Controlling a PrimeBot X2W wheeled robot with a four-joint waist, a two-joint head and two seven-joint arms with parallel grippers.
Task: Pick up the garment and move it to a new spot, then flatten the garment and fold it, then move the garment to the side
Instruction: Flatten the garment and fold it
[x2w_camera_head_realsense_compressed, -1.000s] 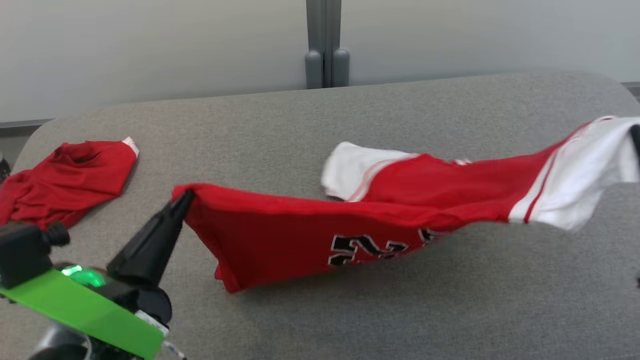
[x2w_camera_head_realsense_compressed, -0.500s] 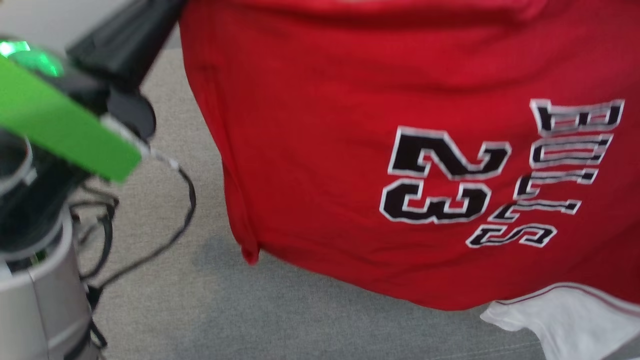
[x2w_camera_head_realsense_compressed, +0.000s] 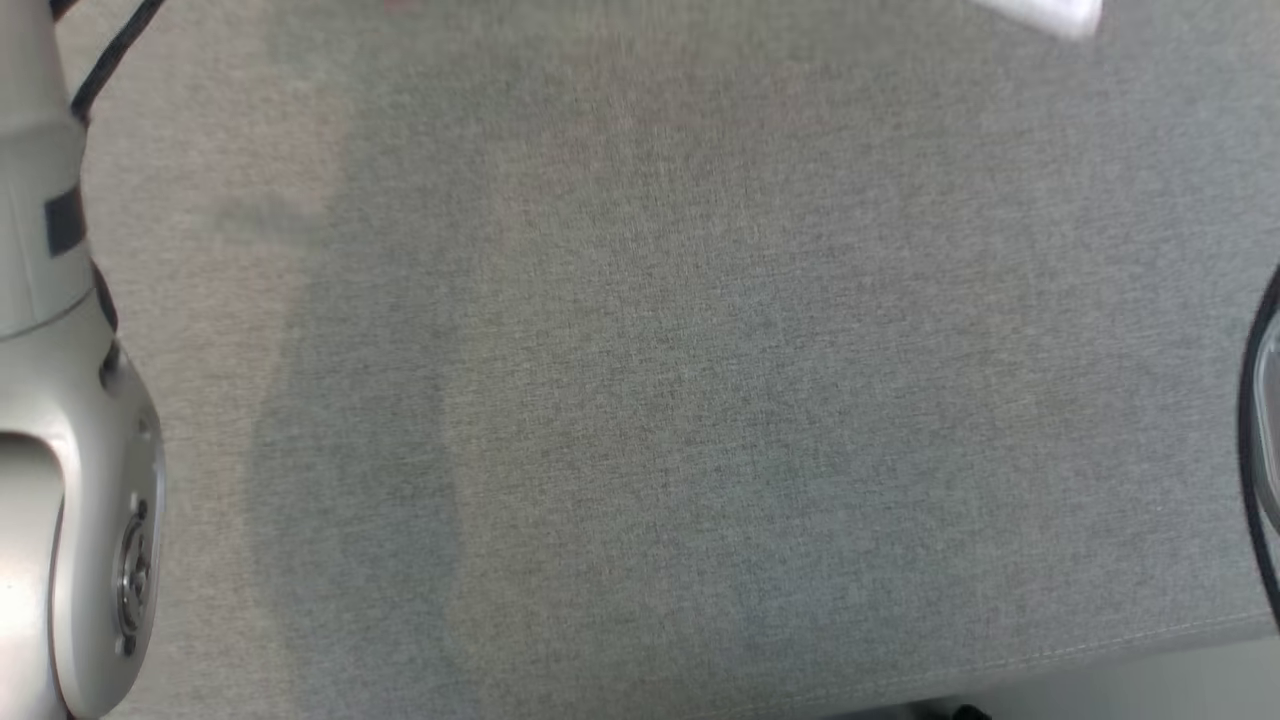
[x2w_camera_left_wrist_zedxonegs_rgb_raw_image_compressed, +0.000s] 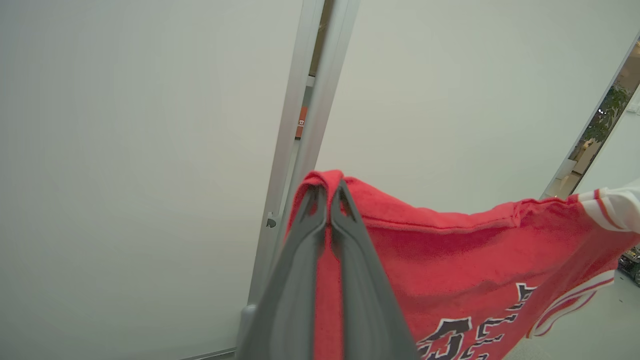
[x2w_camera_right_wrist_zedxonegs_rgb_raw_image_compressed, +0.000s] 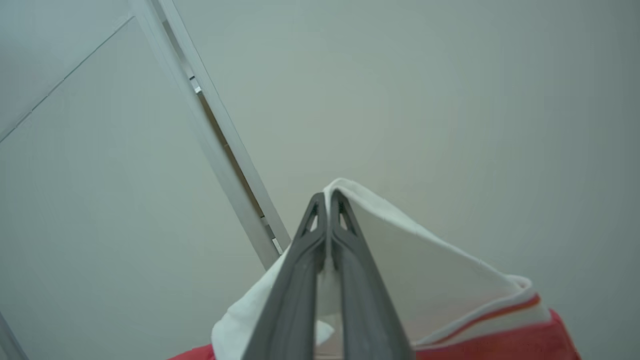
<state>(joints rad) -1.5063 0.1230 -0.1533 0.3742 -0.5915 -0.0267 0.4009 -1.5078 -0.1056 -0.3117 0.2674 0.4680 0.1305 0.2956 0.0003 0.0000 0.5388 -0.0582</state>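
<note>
Left forearm (x2w_camera_head_realsense_compressed: 60, 450): a pale forearm is being shown along the left edge of the head view, above the grey table (x2w_camera_head_realsense_compressed: 640, 400); a black cable (x2w_camera_head_realsense_compressed: 110, 55) is being run beside it at the top.
Left pincer (x2w_camera_left_wrist_zedxonegs_rgb_raw_image_compressed: 329, 192): its two dark fingers are being pressed together, and a red corner of the garment (x2w_camera_left_wrist_zedxonegs_rgb_raw_image_compressed: 450, 260) is being pinched between the tips, with the hem being folded over them.
Post (x2w_camera_left_wrist_zedxonegs_rgb_raw_image_compressed: 305, 125): a grey metal post is being seen behind the left pincer, between two pale wall panels.
Garment: it is being held up in the air by both pincers, and in the left wrist view it is being stretched from the left pincer's grip toward the right.
Lettering (x2w_camera_left_wrist_zedxonegs_rgb_raw_image_compressed: 450, 335): black characters with white outlines are being shown low on the red panel and are being cut off by the bottom edge.
Sleeve (x2w_camera_left_wrist_zedxonegs_rgb_raw_image_compressed: 617, 205): a white sleeve with red stripes is being seen at the far right of the left wrist view.
Right pincer (x2w_camera_right_wrist_zedxonegs_rgb_raw_image_compressed: 329, 197): its fingers are being held closed on the white sleeve, which is being draped over the tips and down to the right, toward a striped band and red cloth.
White corner (x2w_camera_head_realsense_compressed: 1050, 12): a small piece of white cloth is being shown at the top edge of the head view; whether the table is being touched cannot be told.
Dark loop (x2w_camera_head_realsense_compressed: 1246, 420): a dark curved line is being seen at the right edge of the head view.
</note>
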